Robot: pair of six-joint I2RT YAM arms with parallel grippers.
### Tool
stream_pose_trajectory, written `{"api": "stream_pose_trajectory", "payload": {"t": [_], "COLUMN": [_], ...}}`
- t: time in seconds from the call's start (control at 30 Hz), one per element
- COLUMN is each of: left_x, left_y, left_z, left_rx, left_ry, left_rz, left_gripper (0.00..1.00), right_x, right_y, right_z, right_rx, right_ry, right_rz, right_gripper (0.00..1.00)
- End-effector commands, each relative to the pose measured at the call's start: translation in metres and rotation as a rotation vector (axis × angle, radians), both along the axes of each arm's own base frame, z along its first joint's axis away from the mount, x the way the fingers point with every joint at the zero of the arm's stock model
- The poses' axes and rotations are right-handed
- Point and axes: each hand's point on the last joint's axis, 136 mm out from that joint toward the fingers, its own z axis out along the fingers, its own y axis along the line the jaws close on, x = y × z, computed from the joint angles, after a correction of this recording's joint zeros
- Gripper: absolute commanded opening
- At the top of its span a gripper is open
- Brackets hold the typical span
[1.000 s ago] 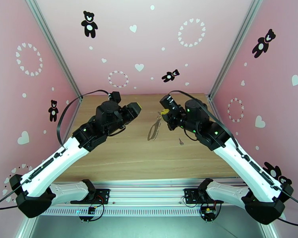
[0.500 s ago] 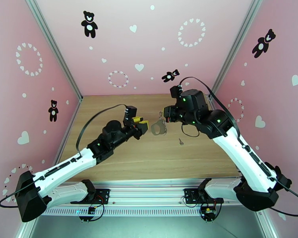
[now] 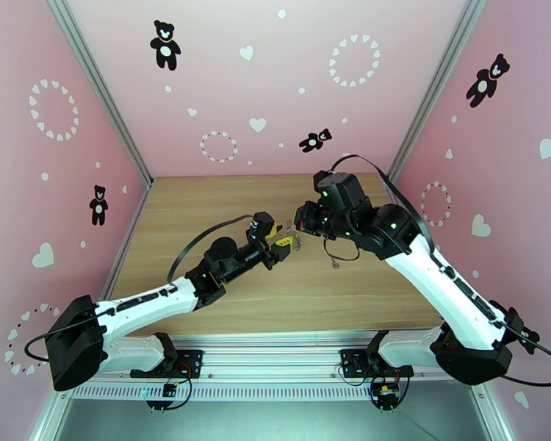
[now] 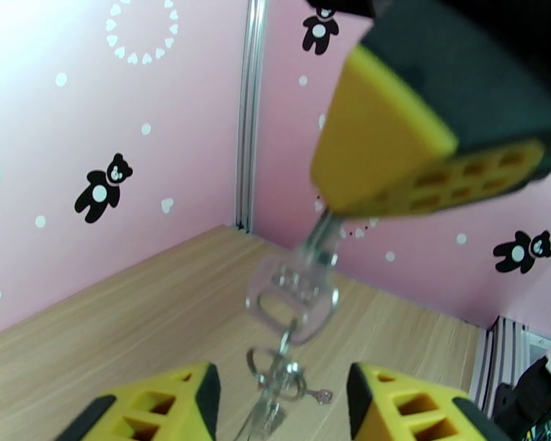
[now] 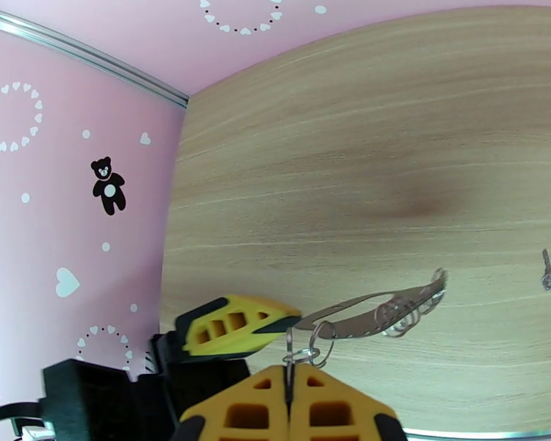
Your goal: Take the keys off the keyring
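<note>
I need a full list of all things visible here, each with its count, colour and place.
keyring: one, grey metal, hanging above the table from the right gripper
key: one, dark grey, loose on the table near the keyring
table: one, light wood, under both arms
walls: three, pink with black bears and white hearts, around the table
arms: two, white and black, from the near edge
left gripper: one, yellow and black, open, right at the keyring
right gripper: one, yellow and black, shut on the keyring
</note>
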Motion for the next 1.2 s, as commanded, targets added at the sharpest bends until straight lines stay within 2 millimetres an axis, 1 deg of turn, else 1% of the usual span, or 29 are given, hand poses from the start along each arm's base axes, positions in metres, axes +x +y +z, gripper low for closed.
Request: {"api": "stream_pose_trajectory", "payload": {"t": [0.0,0.1,0.17,0.27,0.37,0.53,0.63,0.8,1.0,1.17], "left_x": [-0.002,0.008,0.01,0.009,0.01,0.012,0.013,0.014,0.011,0.008], "left_y": [-0.002,0.003,0.007,0.005,0.004,0.006,0.005,-0.001,-0.006,-0.009], "left_z": [0.006,0.003,0.005,0.002,0.0,-0.001,-0.004,-0.001,0.006,0.004], "left_rx": [-0.02,-0.032,-0.047,-0.038,-0.034,-0.021,-0.006,0.009,-0.002,-0.004], "left_ry": [-0.052,-0.041,-0.049,-0.047,-0.04,-0.045,-0.057,-0.076,-0.087,-0.076], "left_rz": [-0.006,0.059,0.081,0.069,0.067,0.085,0.09,0.073,0.042,0.02], "left_gripper": [0.54,0.54,0.53,0.47,0.39,0.34,0.29,0.26,0.25,0.26], "right_x": [0.001,0.001,0.001,0.0,0.0,-0.001,-0.001,0.0,-0.001,-0.001], "right_y": [-0.003,-0.004,-0.005,-0.006,-0.009,-0.011,-0.011,-0.012,-0.015,-0.016], "right_z": [0.008,0.009,0.009,0.012,0.014,0.017,0.018,0.018,0.016,0.015], "right_rx": [0.036,0.035,0.029,0.04,0.041,0.056,0.063,0.073,0.078,0.086], "right_ry": [0.001,-0.002,-0.005,-0.012,-0.019,-0.023,-0.023,-0.024,-0.021,-0.018], "right_rz": [-0.05,-0.05,-0.055,-0.057,-0.066,-0.076,-0.082,-0.094,-0.112,-0.124], "right_gripper": [0.0,0.0,0.0,0.0,0.0,0.0,0.0,0.0,0.0,0.0]}}
